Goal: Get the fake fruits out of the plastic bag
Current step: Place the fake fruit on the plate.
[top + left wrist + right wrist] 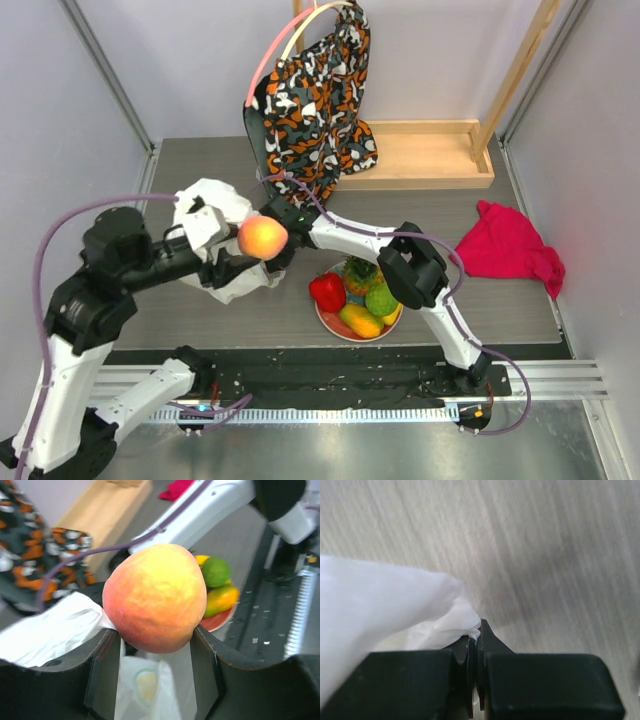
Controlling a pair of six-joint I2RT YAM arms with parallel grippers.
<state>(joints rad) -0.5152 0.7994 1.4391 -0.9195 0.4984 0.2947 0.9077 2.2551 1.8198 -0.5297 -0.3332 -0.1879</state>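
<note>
Holding peach in left gripper, right gripper pinching plastic bag edge

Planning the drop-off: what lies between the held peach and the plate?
The right gripper, shut on the plastic bag edge, then bare table; seen in the top view.

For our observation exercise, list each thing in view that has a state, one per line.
left gripper: shut on peach.
right gripper: shut on plastic bag edge.
peach: in the air, outside the plastic bag.
plastic bag: crumpled, pinched.
plate: holding fruits.
red cloth: crumpled.
</note>
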